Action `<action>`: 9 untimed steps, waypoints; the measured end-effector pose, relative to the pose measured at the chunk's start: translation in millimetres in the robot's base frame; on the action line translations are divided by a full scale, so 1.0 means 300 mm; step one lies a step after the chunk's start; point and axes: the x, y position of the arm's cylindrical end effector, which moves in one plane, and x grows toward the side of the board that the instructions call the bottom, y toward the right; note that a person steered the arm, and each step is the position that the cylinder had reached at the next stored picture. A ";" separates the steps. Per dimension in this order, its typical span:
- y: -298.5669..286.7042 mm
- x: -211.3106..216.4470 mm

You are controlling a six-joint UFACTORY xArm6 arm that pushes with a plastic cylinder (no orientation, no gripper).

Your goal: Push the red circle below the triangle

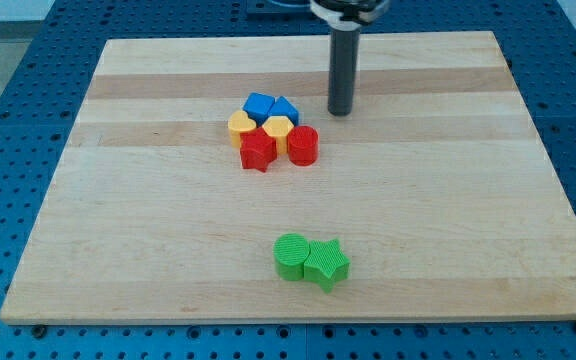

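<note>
The red circle (303,145) stands at the right end of a tight cluster near the board's middle. The blue triangle (285,108) is just above it and slightly to the view's left, with a yellow hexagon (279,129) between them. My tip (340,112) rests on the board to the view's right of the blue triangle and above and right of the red circle, a small gap away from both.
In the same cluster are a blue block (259,105), a yellow heart-like block (242,125) and a red star (258,151). A green circle (290,255) and a green star (326,264) touch near the view's bottom. The wooden board (118,230) lies on a blue pegboard.
</note>
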 end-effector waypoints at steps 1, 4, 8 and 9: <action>0.096 0.100; -0.039 0.304; -0.139 0.307; -0.175 0.307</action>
